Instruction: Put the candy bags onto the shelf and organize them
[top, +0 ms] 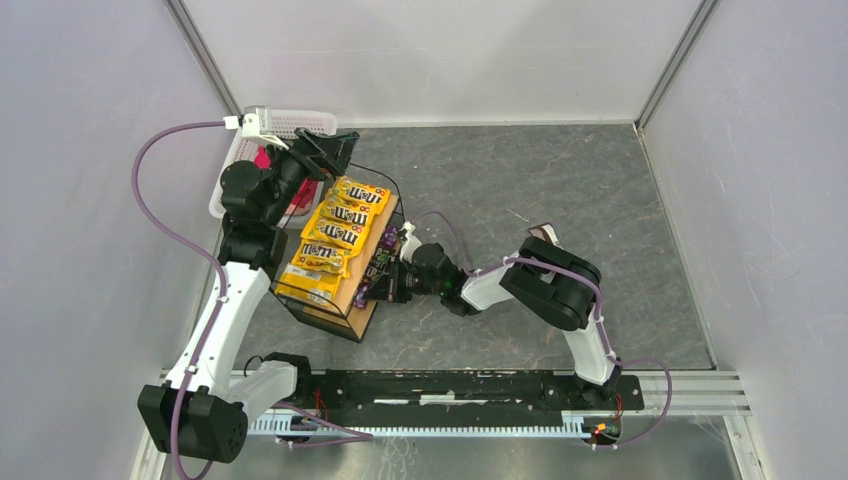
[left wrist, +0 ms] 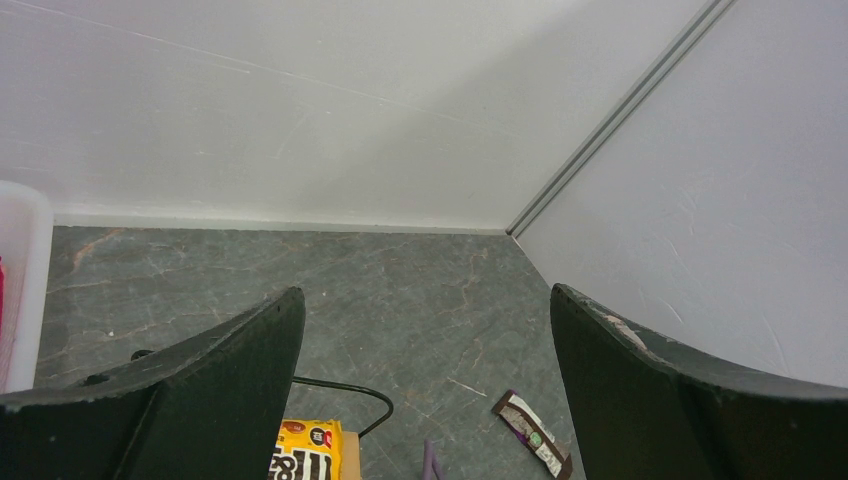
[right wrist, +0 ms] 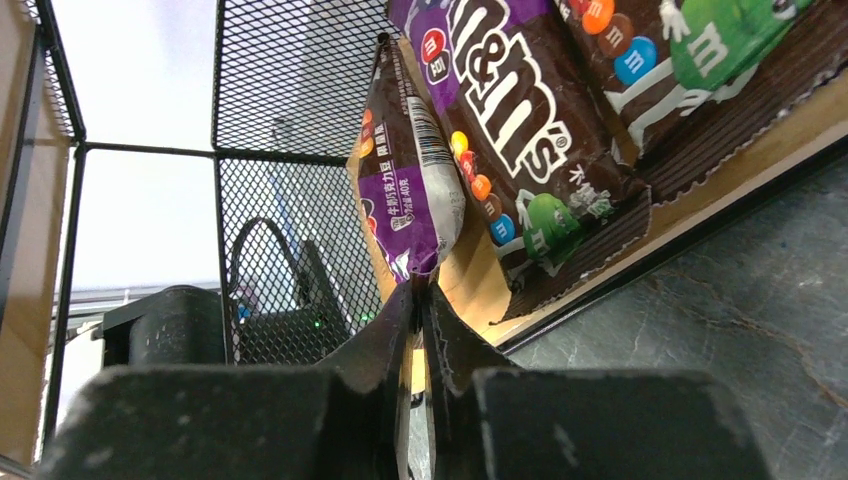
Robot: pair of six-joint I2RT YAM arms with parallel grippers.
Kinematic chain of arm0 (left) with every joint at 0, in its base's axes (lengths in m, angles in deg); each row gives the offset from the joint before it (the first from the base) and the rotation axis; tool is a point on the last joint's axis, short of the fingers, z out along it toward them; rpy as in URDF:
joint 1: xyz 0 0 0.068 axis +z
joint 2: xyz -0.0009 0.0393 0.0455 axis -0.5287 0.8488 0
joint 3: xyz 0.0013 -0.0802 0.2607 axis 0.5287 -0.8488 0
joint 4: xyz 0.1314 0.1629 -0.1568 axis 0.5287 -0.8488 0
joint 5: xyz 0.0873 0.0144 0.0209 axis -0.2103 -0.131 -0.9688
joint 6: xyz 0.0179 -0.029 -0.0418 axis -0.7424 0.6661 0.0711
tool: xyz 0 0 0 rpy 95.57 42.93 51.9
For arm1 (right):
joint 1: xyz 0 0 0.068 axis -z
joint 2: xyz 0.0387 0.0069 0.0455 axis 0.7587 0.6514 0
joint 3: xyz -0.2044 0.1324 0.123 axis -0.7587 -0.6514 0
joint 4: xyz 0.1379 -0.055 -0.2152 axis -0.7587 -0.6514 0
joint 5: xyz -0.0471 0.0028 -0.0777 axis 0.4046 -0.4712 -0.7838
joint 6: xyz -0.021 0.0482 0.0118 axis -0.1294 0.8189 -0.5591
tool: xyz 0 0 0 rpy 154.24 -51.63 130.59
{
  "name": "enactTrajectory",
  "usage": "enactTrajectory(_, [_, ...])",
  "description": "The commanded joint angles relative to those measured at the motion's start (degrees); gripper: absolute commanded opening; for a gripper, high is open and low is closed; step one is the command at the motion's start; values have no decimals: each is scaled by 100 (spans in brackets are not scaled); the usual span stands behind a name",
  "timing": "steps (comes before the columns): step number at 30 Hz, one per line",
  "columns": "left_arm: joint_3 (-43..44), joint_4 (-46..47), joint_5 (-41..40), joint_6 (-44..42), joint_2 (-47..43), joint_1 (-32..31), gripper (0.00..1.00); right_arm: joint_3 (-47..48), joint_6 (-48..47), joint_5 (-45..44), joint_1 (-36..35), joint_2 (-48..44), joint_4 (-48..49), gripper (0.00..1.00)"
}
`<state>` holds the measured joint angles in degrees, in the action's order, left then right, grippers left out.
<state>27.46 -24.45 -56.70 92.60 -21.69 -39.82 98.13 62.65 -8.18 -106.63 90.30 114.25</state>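
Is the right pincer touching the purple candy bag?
Touching. The right wrist view shows the bottom edge of the purple candy bag tucked between the tips of the right pincer.

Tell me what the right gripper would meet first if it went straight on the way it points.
The purple candy bag, pinched in the right gripper, comes first; beyond it probably the shelf's mesh panel, though depth is unclear.

- White plain walls (top: 450, 50) stand on three sides.
- Thin metal strips (top: 205, 55) run up the corners.
- The grey marbled table surface (top: 560, 180) is evenly lit.
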Motion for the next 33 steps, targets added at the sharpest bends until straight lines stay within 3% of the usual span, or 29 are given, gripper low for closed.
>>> enactTrajectory(1, [95, 138, 51, 62, 10, -18, 98, 223, -248, -239, -9, -34, -157, 13])
enactTrajectory(5, [90, 138, 59, 62, 11, -18, 98, 248, -372, -304, -16, -61, -288, 17])
enactTrajectory(17, [86, 138, 50, 62, 19, -18, 98, -3, -938, -484, -12, -664, -851, 41])
enactTrajectory(24, [87, 137, 52, 55, 13, -18, 98, -525, -1196, -358, -12, -1220, -901, 42])
enactTrajectory(29, [86, 137, 41, 53, 19, -27, 98, -971, -2321, -605, 0, -2183, -1789, 50])
enactTrajectory(33, [86, 138, 53, 66, -3, -23, 98, -1366, -3683, -1656, 71, -3193, -3185, 56])
